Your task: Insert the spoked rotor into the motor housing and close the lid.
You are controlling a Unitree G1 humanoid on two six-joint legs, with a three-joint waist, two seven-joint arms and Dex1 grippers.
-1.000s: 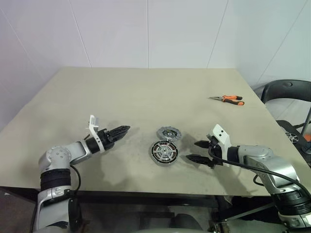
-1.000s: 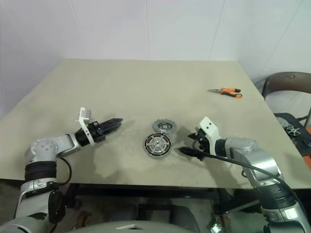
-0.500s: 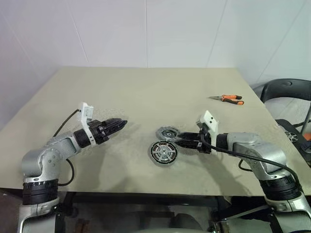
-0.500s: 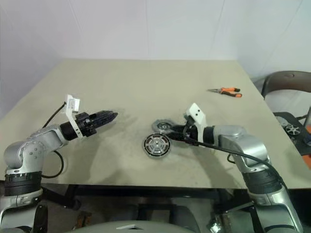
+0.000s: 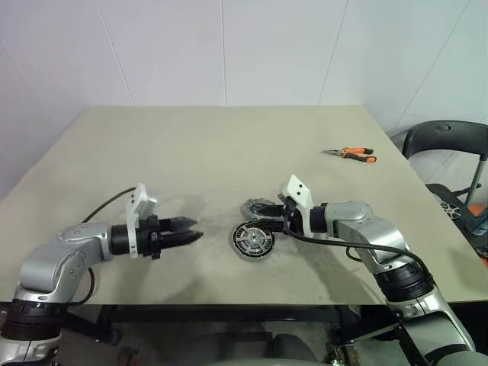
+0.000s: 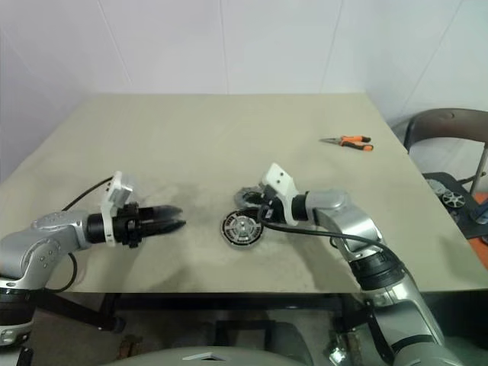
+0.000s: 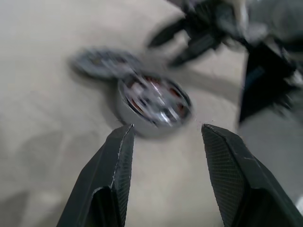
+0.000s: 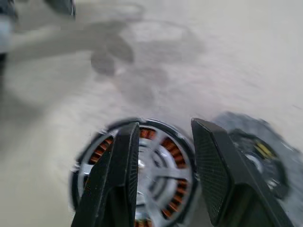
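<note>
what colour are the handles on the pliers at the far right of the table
Orange with black, on the pliers; it shows best in the left eye view.

The right tool (image 5: 268, 221) hides part of the lid (image 5: 258, 207); whether they touch is unclear.

Two arms, silver-grey shells with black joint bands and black wrist sections. Each wrist carries a white angular bracket and a looping black cable. Left claw (image 5: 192, 232) and right claw (image 5: 264, 217): paired tapered black fingers (image 7: 115, 163), textured inner faces
</note>
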